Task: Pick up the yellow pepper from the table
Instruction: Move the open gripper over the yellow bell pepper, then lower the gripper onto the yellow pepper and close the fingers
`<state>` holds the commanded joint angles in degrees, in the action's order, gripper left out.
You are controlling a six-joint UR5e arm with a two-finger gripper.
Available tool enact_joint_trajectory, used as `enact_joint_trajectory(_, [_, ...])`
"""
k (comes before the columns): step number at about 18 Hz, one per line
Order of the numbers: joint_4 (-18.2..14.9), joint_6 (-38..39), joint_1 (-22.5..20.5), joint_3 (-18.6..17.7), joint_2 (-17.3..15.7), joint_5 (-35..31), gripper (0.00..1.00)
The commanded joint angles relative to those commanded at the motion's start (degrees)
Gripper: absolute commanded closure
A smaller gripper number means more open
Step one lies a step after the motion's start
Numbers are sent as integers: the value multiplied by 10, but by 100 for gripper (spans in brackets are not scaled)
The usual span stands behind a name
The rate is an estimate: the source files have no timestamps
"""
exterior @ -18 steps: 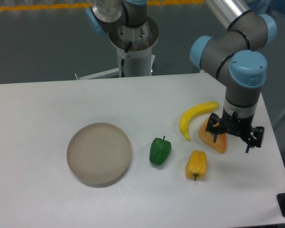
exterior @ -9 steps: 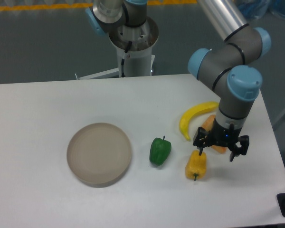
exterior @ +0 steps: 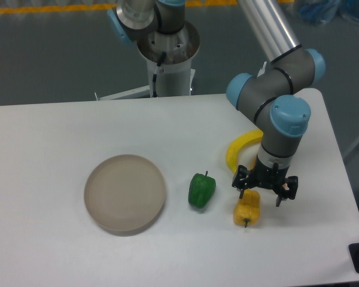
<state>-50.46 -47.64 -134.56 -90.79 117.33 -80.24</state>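
Spread wide, the jaws of the gripper (exterior: 264, 194) hold nothing; the two dark fingers (exterior: 240, 182) hang apart, one at the pepper's upper left, the other out past its upper right, and whether either tip touches it cannot be told.

Going left to right: the table (exterior: 48, 143) has a long run of bare white along its left side, from the back edge down to the front. A round grey-beige plate (exterior: 125, 193) lies left of centre, well apart from everything else, with open surface all round it. Right of it, after a clear gap, sits a green pepper (exterior: 201, 190), stem up. A narrow strip of white separates that from the yellow pepper (exterior: 247, 208), which lies on the table right of centre, nearer the front edge than the back, its dark stem pointing toward the front. White table shows below it and to its right, out to the right edge (the widest free margin on that side).

Behind the yellow pepper, a banana (exterior: 238, 148) curves up and to the right, its far end hidden by the arm (exterior: 279, 128). The arm's wrist stands almost upright over the yellow pepper, and its silver upper link runs off the top of the frame. Behind the table's back edge, near the middle, stands a second robot arm (exterior: 166, 48), on a dark floor with a yellow line along the top.
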Motion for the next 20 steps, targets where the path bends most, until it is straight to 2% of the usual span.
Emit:
enact_joint_trajectory(12, [19,0,18,-1,24,-26,0])
enact_joint_trajectory(13, [19,-1,19,-1,24,-30,4])
enact_joint_trajectory(14, [19,-2,20,-2,24,-31,14])
enact_joint_trajectory(16, [19,-3,19,-1,24,-30,44])
enact_joint_trajectory(17, [19,-4,19,-1,24,-30,51])
enact_joint_trajectory(20, [19,-9,19,3,23,-30,60])
